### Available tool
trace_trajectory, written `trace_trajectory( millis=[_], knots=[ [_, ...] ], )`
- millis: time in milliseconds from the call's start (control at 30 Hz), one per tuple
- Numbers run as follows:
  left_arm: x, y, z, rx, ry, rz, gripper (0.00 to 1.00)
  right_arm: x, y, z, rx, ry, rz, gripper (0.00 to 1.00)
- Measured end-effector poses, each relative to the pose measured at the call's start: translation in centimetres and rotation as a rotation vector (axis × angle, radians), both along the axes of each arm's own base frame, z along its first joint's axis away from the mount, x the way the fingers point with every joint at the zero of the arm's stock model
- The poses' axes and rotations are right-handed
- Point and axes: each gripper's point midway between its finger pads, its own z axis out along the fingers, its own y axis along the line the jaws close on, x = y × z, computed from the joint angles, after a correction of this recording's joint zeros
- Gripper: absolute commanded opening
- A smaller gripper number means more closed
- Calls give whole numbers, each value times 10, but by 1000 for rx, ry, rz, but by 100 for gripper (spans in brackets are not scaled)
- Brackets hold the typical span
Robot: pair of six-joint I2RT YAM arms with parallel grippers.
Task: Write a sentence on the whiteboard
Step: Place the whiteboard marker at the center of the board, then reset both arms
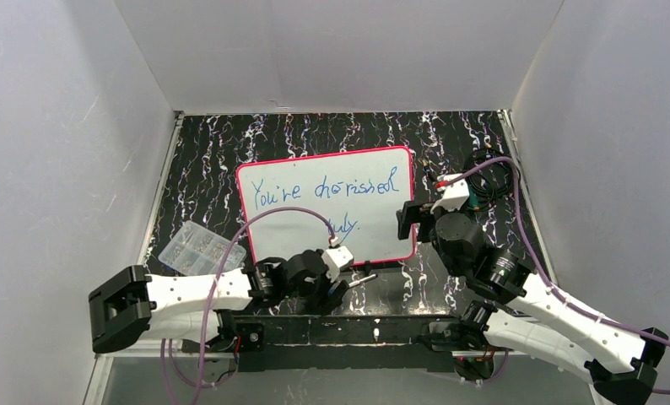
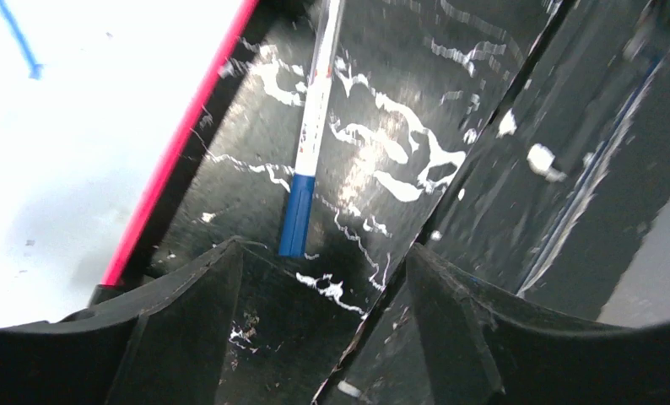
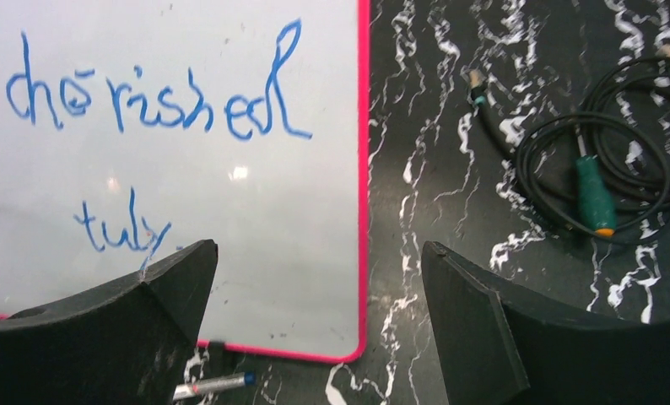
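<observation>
I count one whiteboard [image 1: 382,228], and it lies flat in the middle of the black marbled tabletop [image 1: 230,143]. Its long axis runs left to right in front of me, turned a little so its right end sits farther from me. The pink frame goes all the way round. The sentence [image 1: 353,187] is in blue, in two lines, and it reads upright from my side. The top line says "You're cherished". The short second line, below and near the middle, looks like "truly" with a dot.

There is one marker [image 2: 310,143]. It lies on the tabletop just off the board's near edge, close to the frame but apart from it. Its blue end points at my left claw [image 2: 325,253] and its white barrel runs mostly to my right.

Both claws hold nothing. My left claw has its jaws parted and hangs low over the tabletop, with the marker's blue end just ahead of the fingertips. My right claw [image 3: 316,253] gapes wide over the board's right near corner.

One clear plastic box [image 1: 201,246] sits left of the board. One coil of black cable [image 3: 597,169] lies off to its right.
</observation>
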Motion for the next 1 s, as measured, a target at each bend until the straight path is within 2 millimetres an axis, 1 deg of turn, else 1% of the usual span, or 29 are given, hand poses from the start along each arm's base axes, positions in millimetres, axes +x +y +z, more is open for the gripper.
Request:
trace_trajectory(
  millis=[33, 100, 167, 233, 333, 400, 433, 500, 567, 600, 633, 667, 733, 800, 867, 900, 933, 1000],
  knots=[
    [3, 0, 6, -18, 7, 18, 80, 3, -1, 4, -3, -20, -11, 99],
    [9, -2, 20, -55, 16, 43, 85, 9, -3, 10, -14, -52, -34, 99],
    [20, -5, 46, -111, 26, 78, 86, 15, -5, 14, -31, -75, -54, 99],
    [37, -8, 80, -160, 14, 120, 89, 24, -10, 16, -52, -94, -80, 99],
    [67, -9, 138, -232, -31, 185, 91, 38, -27, 20, -73, -113, -145, 99],
    [89, -2, 174, -286, -62, 234, 92, 51, -44, 21, -83, -109, -203, 99],
    [101, 6, 189, -304, -78, 268, 92, 58, -48, 22, -77, -103, -214, 99],
    [125, 28, 214, -322, -108, 353, 96, 71, -69, 22, -69, -87, -274, 99],
    [146, 54, 231, -325, -134, 447, 98, 84, -87, 22, -49, -63, -320, 99],
    [158, 70, 239, -328, -152, 504, 98, 89, -96, 22, -38, -50, -345, 99],
    [168, 86, 246, -331, -166, 559, 98, 91, -101, 22, -32, -43, -359, 99],
    [178, 106, 252, -334, -183, 627, 98, 92, -106, 21, -26, -37, -369, 99],
    [191, 146, 259, -335, -213, 761, 98, 90, -108, 22, -14, -35, -371, 99],
    [196, 186, 262, -323, -239, 897, 98, 86, -109, 28, 0, -50, -366, 99],
    [196, 214, 262, -305, -273, 1000, 98, 80, -110, 37, 17, -77, -364, 99],
    [194, 226, 261, -292, -295, 1047, 98, 78, -111, 41, 25, -91, -364, 99],
    [192, 234, 259, -279, -310, 1078, 98, 76, -112, 45, 32, -102, -364, 99],
    [185, 249, 249, -242, -345, 1138, 98, 72, -114, 49, 42, -120, -365, 99]
  ],
)
